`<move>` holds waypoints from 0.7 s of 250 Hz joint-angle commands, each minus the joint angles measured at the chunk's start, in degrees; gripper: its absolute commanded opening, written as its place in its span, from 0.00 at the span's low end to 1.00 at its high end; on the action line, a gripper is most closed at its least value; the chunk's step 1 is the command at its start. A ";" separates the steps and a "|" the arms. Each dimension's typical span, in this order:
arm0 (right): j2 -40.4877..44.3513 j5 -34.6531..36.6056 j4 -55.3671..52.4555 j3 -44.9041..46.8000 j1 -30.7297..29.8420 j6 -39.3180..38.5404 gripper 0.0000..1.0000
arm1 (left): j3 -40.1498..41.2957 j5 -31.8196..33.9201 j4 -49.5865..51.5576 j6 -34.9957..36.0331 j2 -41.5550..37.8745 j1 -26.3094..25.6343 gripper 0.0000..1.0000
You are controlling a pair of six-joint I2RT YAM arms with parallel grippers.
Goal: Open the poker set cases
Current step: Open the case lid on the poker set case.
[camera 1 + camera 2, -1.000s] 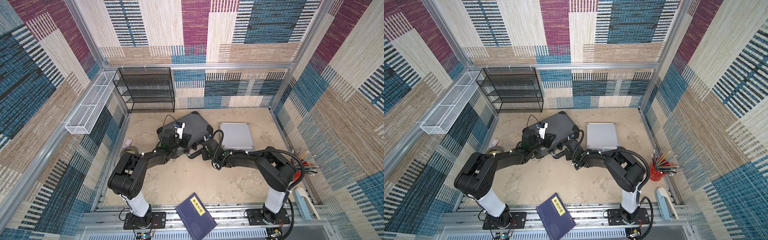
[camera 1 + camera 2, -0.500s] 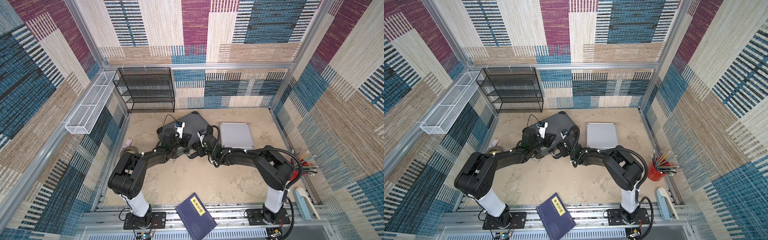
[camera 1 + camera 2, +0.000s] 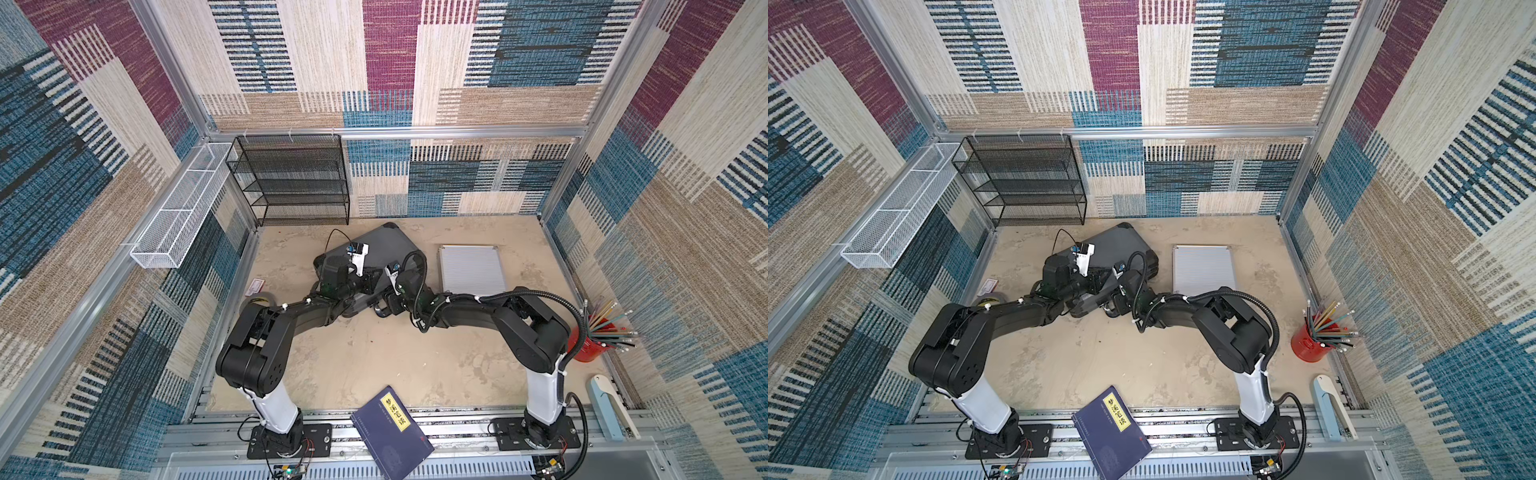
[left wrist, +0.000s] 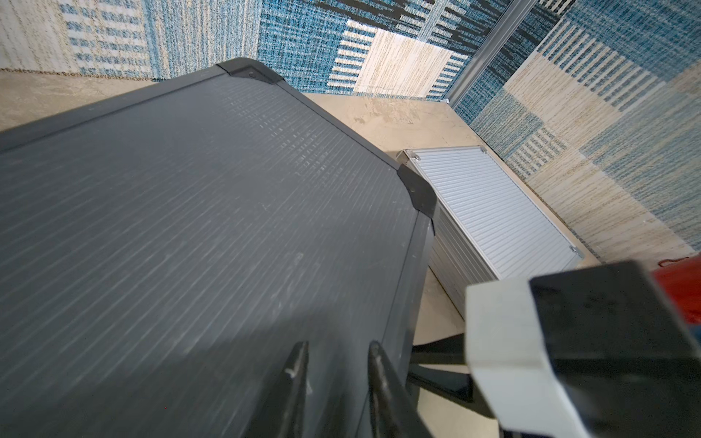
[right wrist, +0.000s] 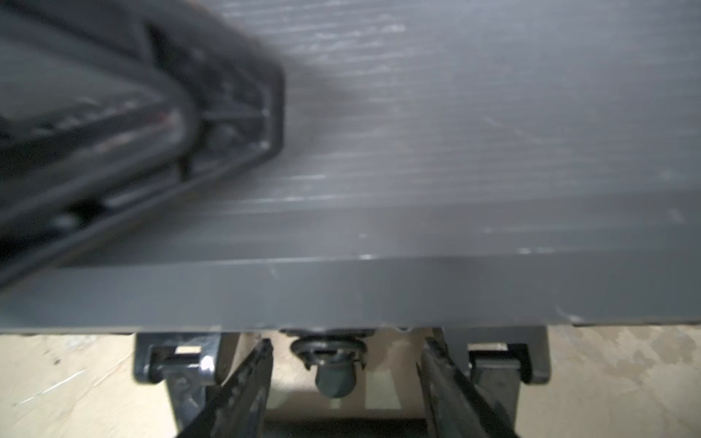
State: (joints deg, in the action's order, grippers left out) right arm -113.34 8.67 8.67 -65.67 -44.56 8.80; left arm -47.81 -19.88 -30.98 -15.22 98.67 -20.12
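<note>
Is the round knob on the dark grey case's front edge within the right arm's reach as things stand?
Likely yes. The right wrist view shows the right gripper open, a finger either side of the round knob at the front edge of the dark grey case, with nothing in between.

This is a robot test cell in a lab. An aluminium frame (image 3: 457, 132) carries walls of patterned carpet tiles (image 3: 388, 45) around a sandy tabletop (image 3: 365, 361). The left arm (image 3: 257, 345) and right arm (image 3: 528, 328) are bolted to a slotted rail (image 3: 457, 430). Staged props: wire shelf (image 3: 291, 183), pencil cup (image 3: 586, 345), book (image 3: 392, 432).
</note>
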 commanded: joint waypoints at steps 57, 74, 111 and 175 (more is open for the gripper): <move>-2.86 7.14 -4.68 -4.08 -0.09 6.77 0.50 | 0.79 -0.78 10.31 -2.55 0.91 0.52 0.29; -2.89 7.68 -5.21 -4.07 -0.09 8.68 0.48 | 0.88 -0.95 10.07 -2.70 1.08 0.63 0.29; -2.35 8.38 -5.44 -3.46 -0.09 12.47 0.45 | 0.97 -1.21 9.76 -2.93 1.35 0.74 0.29; -0.92 10.06 -6.77 -2.32 -0.08 17.65 0.43 | 1.23 -1.35 9.32 -2.98 1.17 0.81 0.29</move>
State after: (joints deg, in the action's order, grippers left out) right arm -115.28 10.79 2.55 -68.73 -45.10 22.06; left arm -47.44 -21.32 -32.40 -16.16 98.94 -19.46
